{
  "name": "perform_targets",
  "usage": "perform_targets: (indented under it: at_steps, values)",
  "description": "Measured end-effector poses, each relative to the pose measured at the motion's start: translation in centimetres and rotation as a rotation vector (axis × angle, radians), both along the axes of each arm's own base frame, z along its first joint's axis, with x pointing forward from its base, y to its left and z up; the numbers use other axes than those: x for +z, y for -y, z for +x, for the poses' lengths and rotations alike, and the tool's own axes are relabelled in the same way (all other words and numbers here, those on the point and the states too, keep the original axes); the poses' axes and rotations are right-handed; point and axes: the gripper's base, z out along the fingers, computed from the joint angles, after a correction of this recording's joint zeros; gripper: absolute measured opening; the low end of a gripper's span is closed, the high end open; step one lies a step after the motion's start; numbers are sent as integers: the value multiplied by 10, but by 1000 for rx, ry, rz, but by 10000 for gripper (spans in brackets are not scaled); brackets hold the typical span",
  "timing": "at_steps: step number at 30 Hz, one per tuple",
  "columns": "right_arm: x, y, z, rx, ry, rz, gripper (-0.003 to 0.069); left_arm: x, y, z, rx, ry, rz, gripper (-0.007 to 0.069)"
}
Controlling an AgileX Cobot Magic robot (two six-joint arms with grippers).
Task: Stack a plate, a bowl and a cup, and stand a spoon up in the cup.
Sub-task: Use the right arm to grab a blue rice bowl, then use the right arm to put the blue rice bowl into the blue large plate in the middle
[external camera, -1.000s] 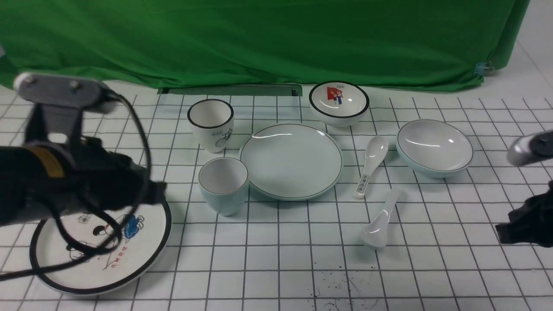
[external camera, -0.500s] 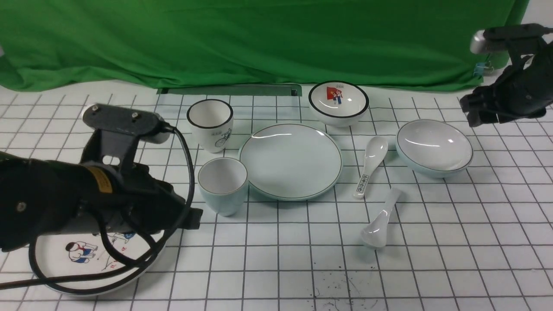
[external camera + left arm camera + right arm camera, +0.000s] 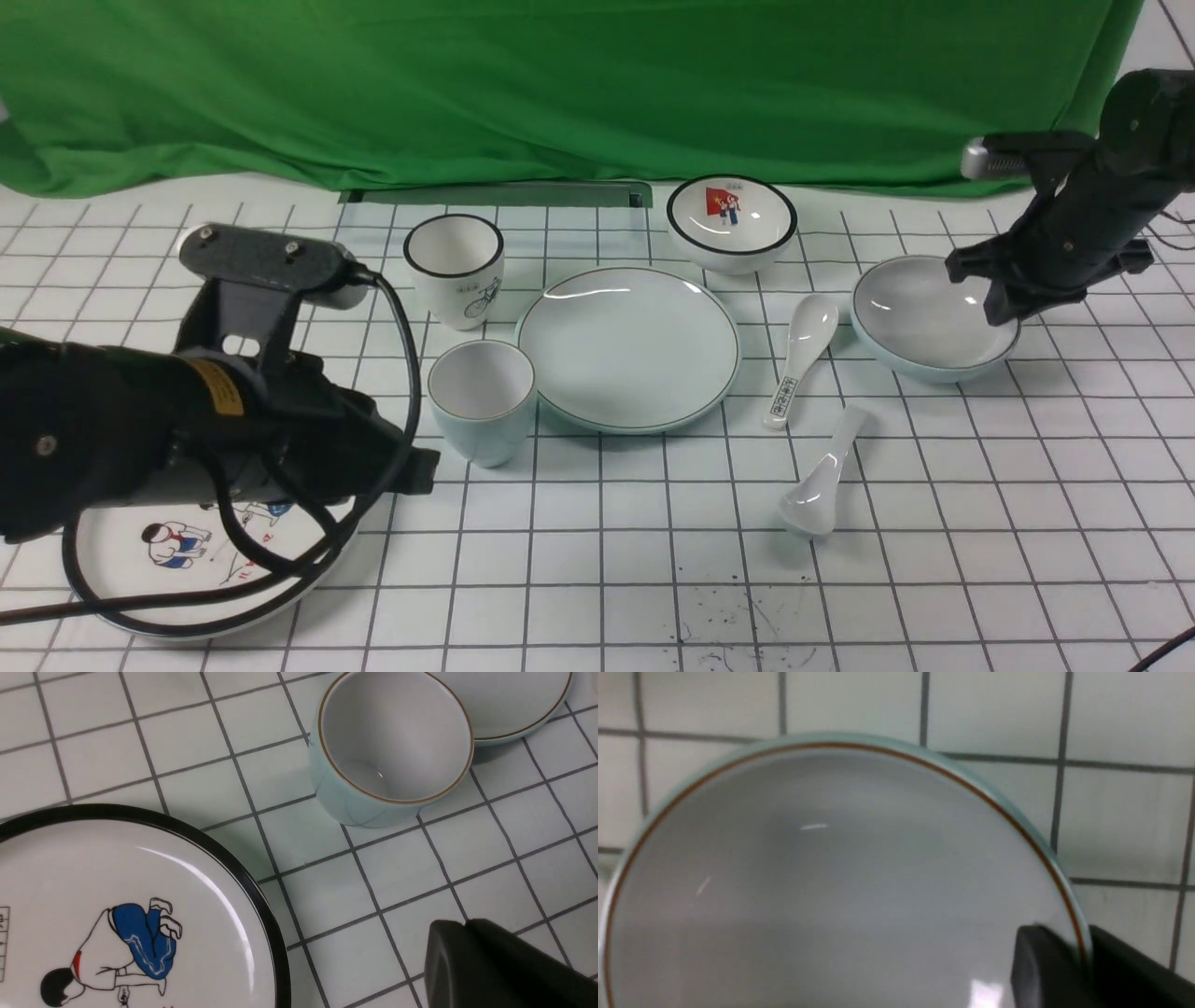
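The pale blue-green plate [image 3: 627,347] lies at the table's middle, and the matching cup [image 3: 481,397] stands upright against its left edge. The wide bowl [image 3: 920,317] sits to the right. My right gripper [image 3: 1004,303] is shut on the bowl's right rim. In the right wrist view the rim [image 3: 1080,947] passes between the two fingers of this gripper [image 3: 1083,938]. The plain spoon [image 3: 822,476] lies on the table in front of the plate, towards the right. My left gripper [image 3: 425,471] is shut and empty, well above the table just left of the cup [image 3: 392,751].
A black-rimmed cartoon plate [image 3: 215,560] lies partly under the left arm. A bicycle cup [image 3: 457,266] and a black-rimmed bowl [image 3: 731,219] stand at the back. A labelled spoon [image 3: 803,359] lies between plate and bowl. Green cloth [image 3: 560,84] hangs behind.
The right arm swung up from the right edge, then came down onto the bowl's right rim, and its jaws closed there. The left arm moved right toward the cup, then stayed still.
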Motion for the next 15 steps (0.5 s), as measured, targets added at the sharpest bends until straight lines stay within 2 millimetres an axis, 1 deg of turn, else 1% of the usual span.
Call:
perform_targets:
  at_steps: [4,6,7,8,9,10,11,12,13,14,15]
  values:
    - [27,-4,-4,38,-11,-11,76,0,0,0,2,-2,-5,-29]
    - [45,-13,-8,79,5,12,76,0,0,0,5,-4,-10,-29]
    - [49,-14,-8,84,13,16,76,0,0,0,6,-5,-12,-29]
    - [65,-29,-12,128,51,55,76,0,1,0,10,-8,-22,-29]
    - [78,-46,-15,168,85,98,76,0,1,0,14,-12,-30,-29]
    - [81,-49,-17,179,93,103,76,0,1,0,15,-12,-31,-29]
    - [89,-73,-20,227,121,150,76,0,2,0,19,-15,-40,-29]
    - [91,-99,-24,279,134,181,76,0,2,-1,23,-19,-48,-29]
    - [89,-114,-26,308,139,192,76,0,2,-1,24,-20,-52,-29]
    - [87,-121,-26,321,140,196,76,0,2,-1,24,-22,-52,-29]
    - [76,-147,-27,363,145,210,76,0,2,-1,23,-29,-51,-29]
